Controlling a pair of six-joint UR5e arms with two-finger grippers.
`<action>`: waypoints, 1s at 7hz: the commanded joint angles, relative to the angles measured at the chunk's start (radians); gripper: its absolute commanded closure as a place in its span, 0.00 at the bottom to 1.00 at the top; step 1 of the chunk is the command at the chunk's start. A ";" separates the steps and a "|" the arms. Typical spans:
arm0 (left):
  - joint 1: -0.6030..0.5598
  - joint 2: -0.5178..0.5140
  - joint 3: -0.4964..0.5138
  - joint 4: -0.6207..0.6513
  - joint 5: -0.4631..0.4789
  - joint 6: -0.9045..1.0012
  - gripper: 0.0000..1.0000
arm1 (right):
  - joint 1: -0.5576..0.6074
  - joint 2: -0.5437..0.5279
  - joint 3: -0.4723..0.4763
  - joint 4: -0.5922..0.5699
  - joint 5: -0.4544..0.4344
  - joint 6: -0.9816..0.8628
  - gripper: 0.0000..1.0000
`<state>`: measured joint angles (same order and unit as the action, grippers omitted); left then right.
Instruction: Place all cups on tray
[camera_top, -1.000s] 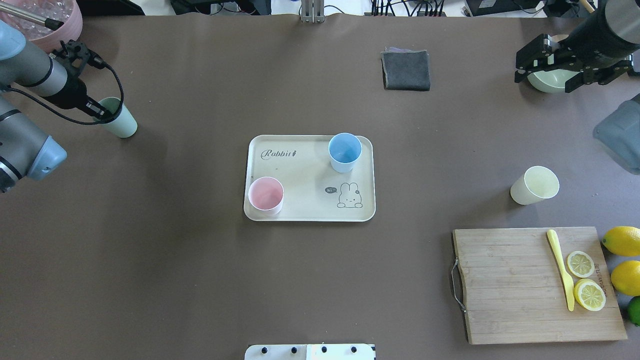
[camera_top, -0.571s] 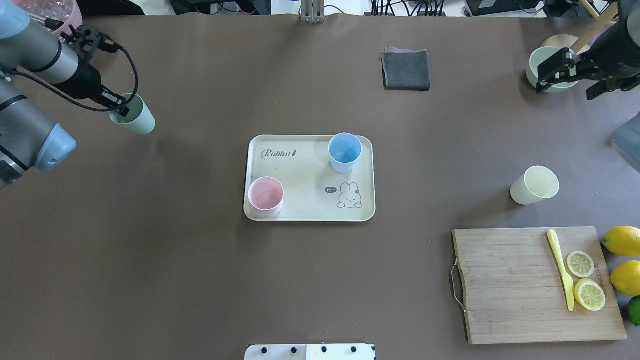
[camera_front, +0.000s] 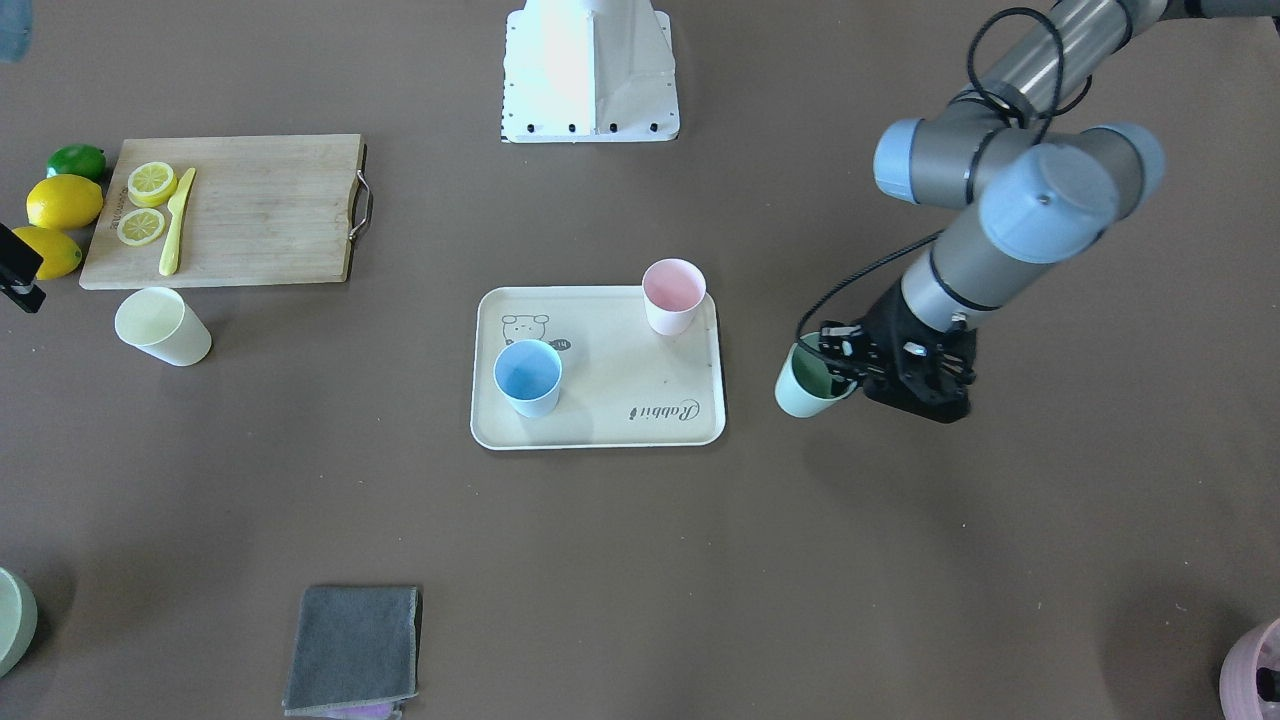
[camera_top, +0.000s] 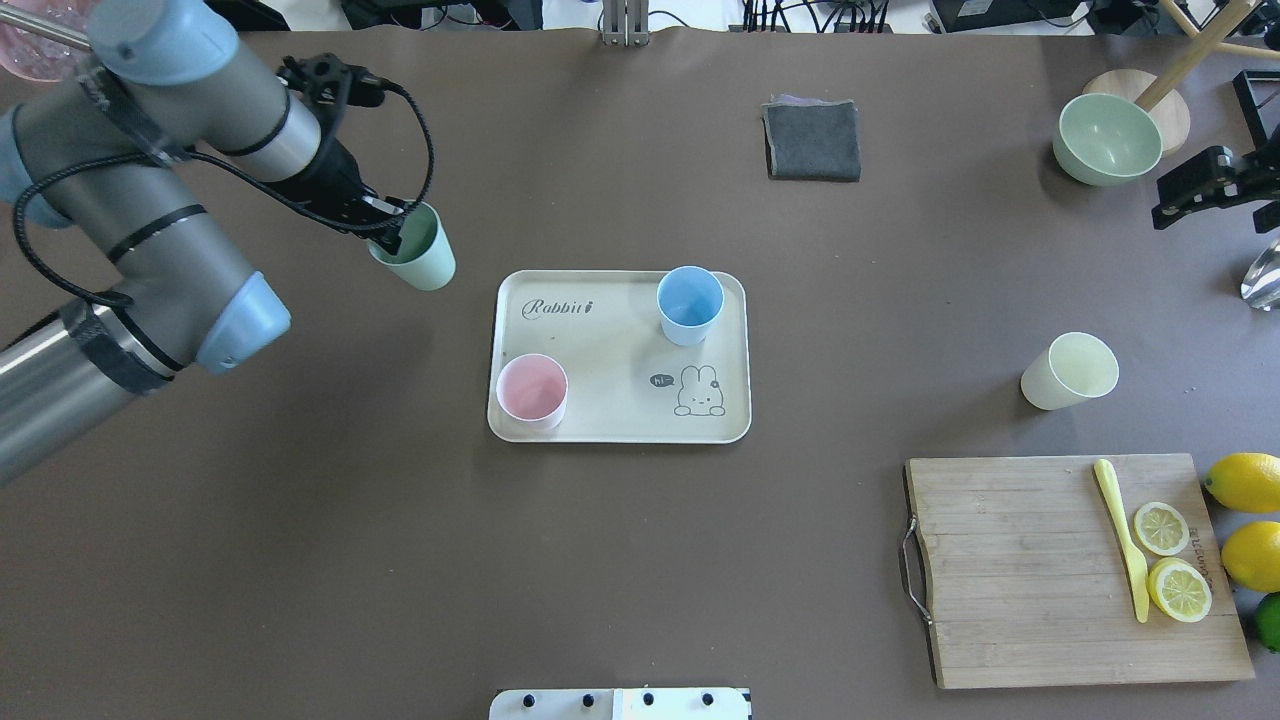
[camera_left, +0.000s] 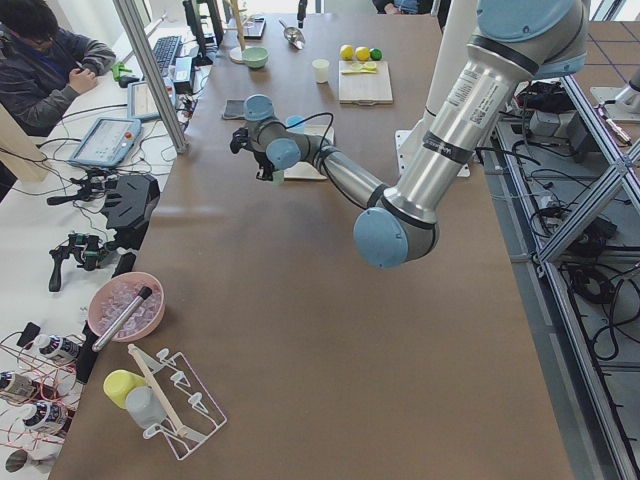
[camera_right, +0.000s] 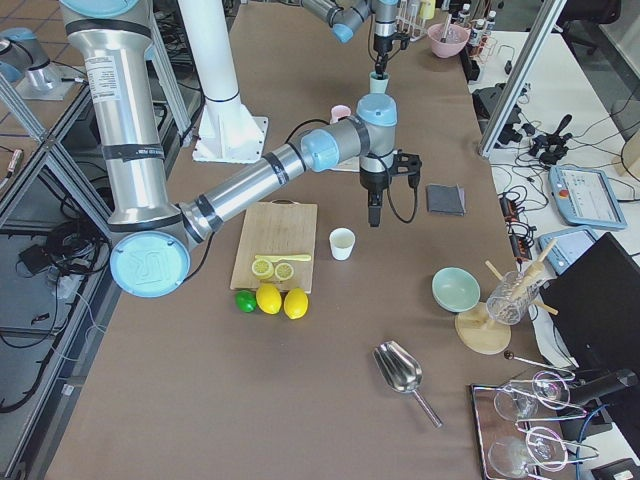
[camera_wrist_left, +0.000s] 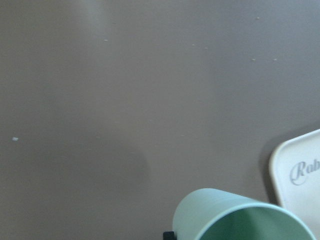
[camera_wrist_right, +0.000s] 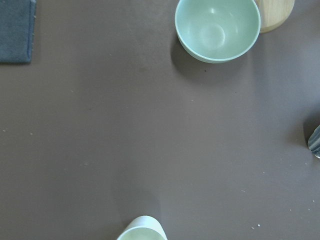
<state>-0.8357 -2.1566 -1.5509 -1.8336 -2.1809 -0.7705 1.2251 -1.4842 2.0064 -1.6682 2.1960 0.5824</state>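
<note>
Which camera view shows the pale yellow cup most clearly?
Overhead exterior: the yellow cup appears whole, unobstructed, its opening visible. Front-facing shows it nearly as well. Exterior right shows it small; exterior left, tiny. Right wrist catches only its rim.

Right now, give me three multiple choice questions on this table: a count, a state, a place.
1. How many cups stand on the tray? A one; B two; C four.
2. The green cup is: A held by the left end effector; B lying on the tray; C upside down.
3. Where is the yellow cup? A on the tray; B inside the green cup; C on the table by the cutting board.
Answers: B, only the pink cup and blue cup are there; A, gripped at its rim beside the tray; C, it stands just off the board.
</note>
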 joint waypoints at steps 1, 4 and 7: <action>0.119 -0.112 0.064 -0.001 0.091 -0.140 1.00 | 0.013 -0.144 -0.015 0.155 0.013 -0.035 0.00; 0.127 -0.167 0.146 -0.010 0.139 -0.141 0.93 | 0.010 -0.136 -0.077 0.197 0.019 -0.016 0.00; 0.091 -0.172 0.037 0.041 0.144 -0.136 0.02 | -0.062 -0.136 -0.081 0.266 0.016 0.094 0.00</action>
<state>-0.7175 -2.3266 -1.4661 -1.8322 -2.0144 -0.9110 1.2011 -1.6176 1.9291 -1.4515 2.2144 0.6221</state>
